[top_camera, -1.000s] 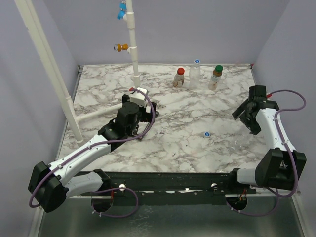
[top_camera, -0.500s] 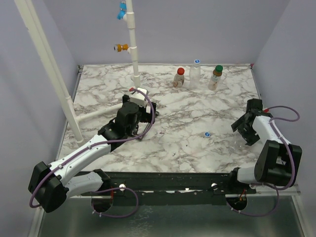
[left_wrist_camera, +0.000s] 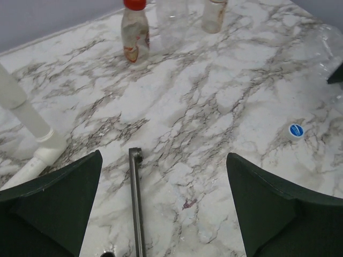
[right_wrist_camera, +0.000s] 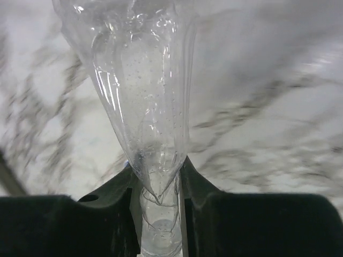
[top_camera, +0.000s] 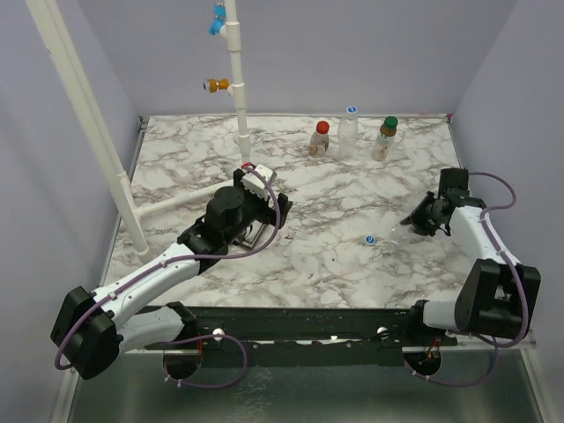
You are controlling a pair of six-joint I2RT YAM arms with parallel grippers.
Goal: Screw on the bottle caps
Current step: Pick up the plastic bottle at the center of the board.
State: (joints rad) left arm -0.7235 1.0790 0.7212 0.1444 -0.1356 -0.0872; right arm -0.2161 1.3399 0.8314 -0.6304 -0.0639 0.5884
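My right gripper (top_camera: pixel 418 219) (right_wrist_camera: pixel 157 199) is shut on a clear, capless bottle (right_wrist_camera: pixel 140 91) (top_camera: pixel 398 232), whose thin wall is squeezed flat between the fingers. It shows faintly at the right edge of the left wrist view (left_wrist_camera: pixel 331 47). A loose white-and-blue cap (top_camera: pixel 369 239) (left_wrist_camera: pixel 296 130) lies on the marble just left of it. Three capped bottles stand at the back: red cap (top_camera: pixel 322 137) (left_wrist_camera: pixel 134 32), white-and-blue cap (top_camera: pixel 350 130), green cap (top_camera: pixel 385 137). My left gripper (top_camera: pixel 257 189) (left_wrist_camera: pixel 163 201) is open over bare marble at centre left.
A white upright pipe (top_camera: pixel 238 84) with blue (top_camera: pixel 217 21) and orange (top_camera: pixel 217 85) fittings rises at the back left. A slanted white pipe (top_camera: pixel 88 132) runs down the left side. A thin metal rod (left_wrist_camera: pixel 135 198) lies under my left gripper. Walls close in both sides.
My right gripper swung in toward the table's middle and shut on the clear bottle. My left gripper shifted slightly right and stayed open.
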